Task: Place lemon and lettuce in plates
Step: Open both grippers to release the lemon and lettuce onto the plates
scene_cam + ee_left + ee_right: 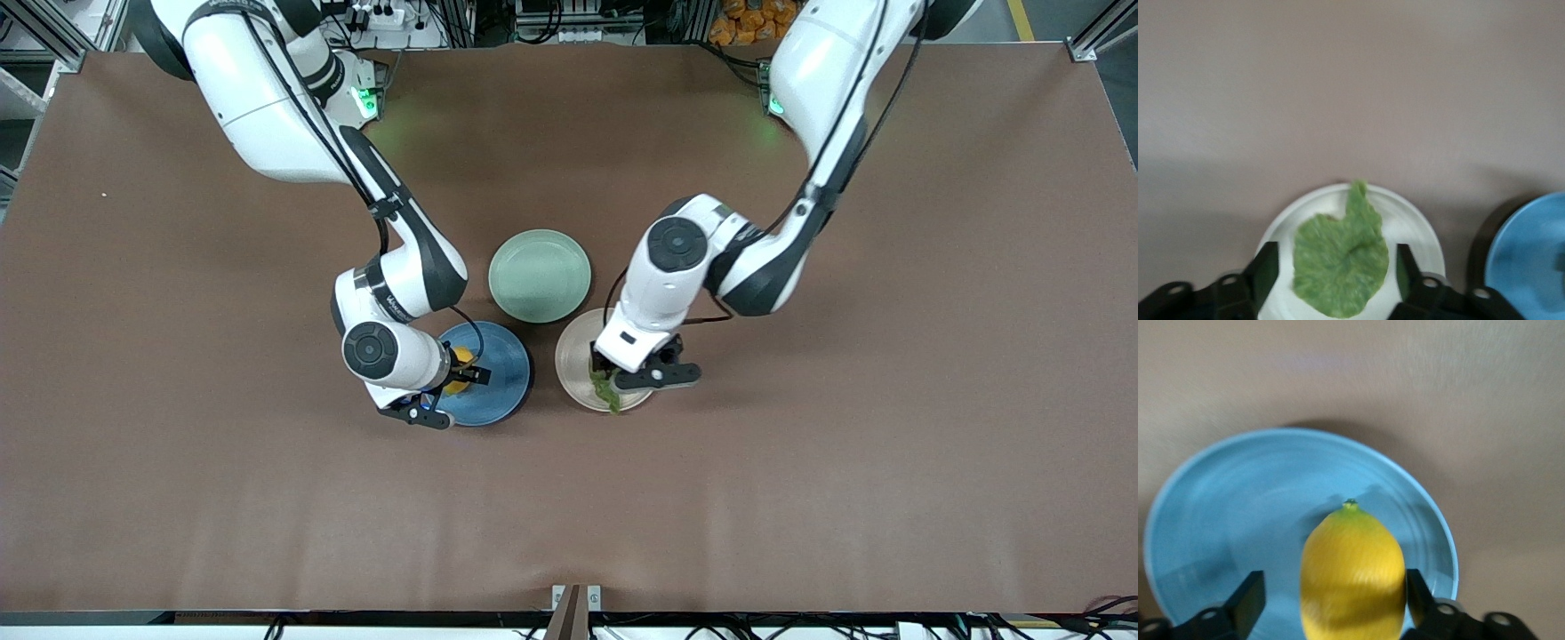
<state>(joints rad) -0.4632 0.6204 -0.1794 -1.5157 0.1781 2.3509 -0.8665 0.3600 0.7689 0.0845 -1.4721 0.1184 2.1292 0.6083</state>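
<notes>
Two claws over plates: right claw [1331, 603] apart astride lemon [1351, 577] on blue plate [1238, 520]; left claw [1335, 273] apart above lettuce [1341, 257] on beige plate [1418, 227]. Best lift straight up, avoid snagging lemon.

I am working in a robotics lab. Two white Franka arms [404, 258] stand at a wide brown table [178, 444]. Aluminium framing [53, 40] shows at the frame's upper left, a power strip and cables [378, 18] along the top edge, more cabling [1067, 622] at the lower right.
</notes>
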